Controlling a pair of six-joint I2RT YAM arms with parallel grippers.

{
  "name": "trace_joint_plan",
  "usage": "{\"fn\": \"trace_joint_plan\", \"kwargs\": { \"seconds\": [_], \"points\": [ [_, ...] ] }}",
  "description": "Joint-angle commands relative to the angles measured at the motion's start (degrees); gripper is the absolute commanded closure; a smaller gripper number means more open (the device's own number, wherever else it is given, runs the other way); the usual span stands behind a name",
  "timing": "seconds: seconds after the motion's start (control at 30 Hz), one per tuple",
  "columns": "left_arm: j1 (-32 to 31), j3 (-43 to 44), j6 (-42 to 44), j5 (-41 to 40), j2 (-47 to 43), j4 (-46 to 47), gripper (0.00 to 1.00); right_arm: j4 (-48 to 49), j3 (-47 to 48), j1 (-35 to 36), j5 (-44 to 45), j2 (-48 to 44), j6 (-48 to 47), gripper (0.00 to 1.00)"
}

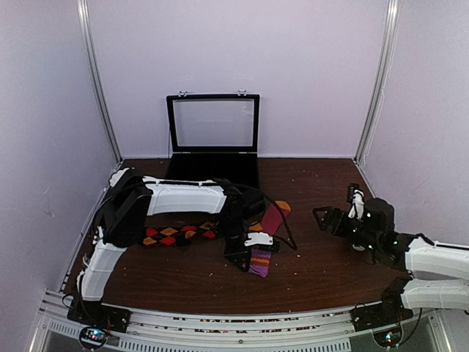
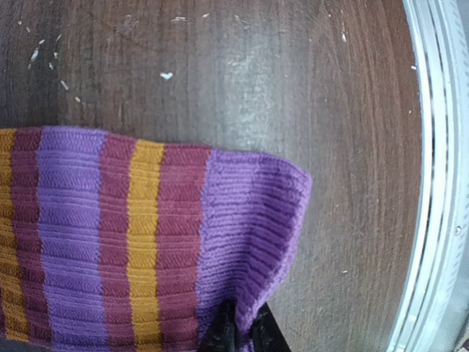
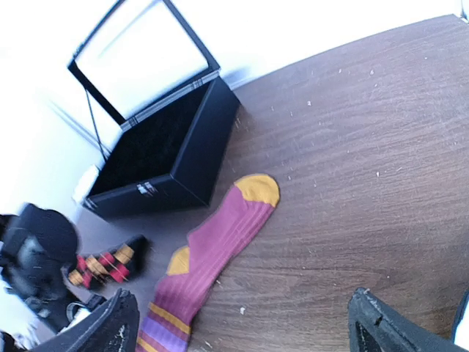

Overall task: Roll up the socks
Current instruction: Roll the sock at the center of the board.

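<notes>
The magenta striped sock [image 1: 272,218] lies flat at mid-table, orange toe toward the back, purple cuff toward the front. My left gripper [image 1: 246,255] is shut on the edge of that purple cuff [image 2: 249,213]; in the left wrist view the black fingertips [image 2: 220,330] pinch a fold of the ribbed fabric. The black argyle sock [image 1: 179,235] lies stretched out to the left, partly under the left arm. My right gripper [image 1: 327,218] hovers open and empty at the right, apart from both socks. The right wrist view shows the magenta sock [image 3: 220,242] and the argyle sock [image 3: 102,268].
An open black case [image 1: 212,167] with its clear lid raised stands at the back middle, just behind the sock's toe; it also shows in the right wrist view [image 3: 165,158]. A metal rail [image 2: 440,183] runs along the table's front edge. Walls close in on both sides.
</notes>
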Motion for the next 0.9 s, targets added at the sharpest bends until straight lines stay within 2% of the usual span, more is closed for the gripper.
{"fn": "trace_joint_plan", "kwargs": {
  "seconds": [0.0,0.07,0.13,0.23,0.33,0.4,0.6,0.73,0.87],
  "points": [
    [1.24,4.23,1.14,5.18,3.74,-6.11,0.89,12.77,-2.44,-0.73,-4.28,-2.42,2.7,0.0],
    [1.56,4.65,0.96,5.7,4.05,-6.13,0.89,2.41,3.53,3.22,-6.57,1.9,-6.0,0.0],
    [2.17,5.08,0.77,6.63,4.28,-6.15,0.89,-2.49,4.79,8.44,-3.88,3.59,-12.74,0.0],
    [3.6,5.34,0.14,9.07,4.61,-6.19,0.89,2.03,-0.96,13.79,-3.87,2.29,-17.93,0.0],
    [4.47,6.31,0.01,9.85,5.75,-7.6,0.89,11.25,-8.33,17.67,-5.72,-0.06,-20.45,0.08],
    [4.73,7.45,0.39,10.34,6.8,-9.16,0.89,11.65,-9.42,20.3,-4.95,-0.46,-21.69,0.09],
    [5.2,9.25,0.14,11.29,8.03,-9.73,0.89,10.28,-7.85,27.75,-0.14,4.69,-23.5,0.09],
    [5.31,13.22,1.22,11.63,10.34,-13.28,0.9,8.82,-1.99,34.79,5.35,14.74,-30.05,0.12],
    [5.31,15.09,1.17,11.23,11.91,-15.26,0.9,10.6,3.86,38.36,12.81,23.92,-35.11,0.19]
  ]
}}
